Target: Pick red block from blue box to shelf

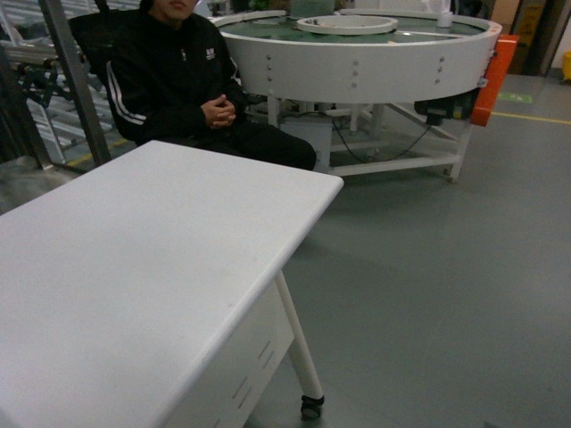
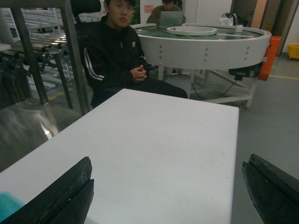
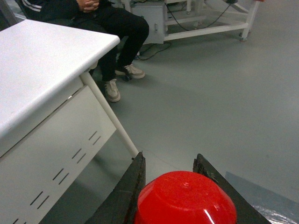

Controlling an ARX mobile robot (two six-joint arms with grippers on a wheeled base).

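In the right wrist view the red block (image 3: 184, 198), glossy with its round stud facing the camera, sits between the two dark fingers of my right gripper (image 3: 170, 161), which is shut on it above the grey floor beside the table. My left gripper (image 2: 169, 161) is open wide over the white tabletop, with nothing between its fingers. A turquoise sliver of the blue box (image 2: 7, 205) shows at the bottom left corner of the left wrist view. A metal frame's silver uprights (image 2: 70, 56) stand at the far left behind the table, also seen in the head view. Neither gripper appears in the head view.
A white table (image 1: 134, 267) on castered legs (image 1: 310, 406) fills the left. A person in black (image 1: 187, 80) sits at its far end. A round white conveyor table (image 1: 357, 53) with an orange part (image 1: 495, 76) stands behind. Grey floor (image 1: 446, 285) lies to the right.
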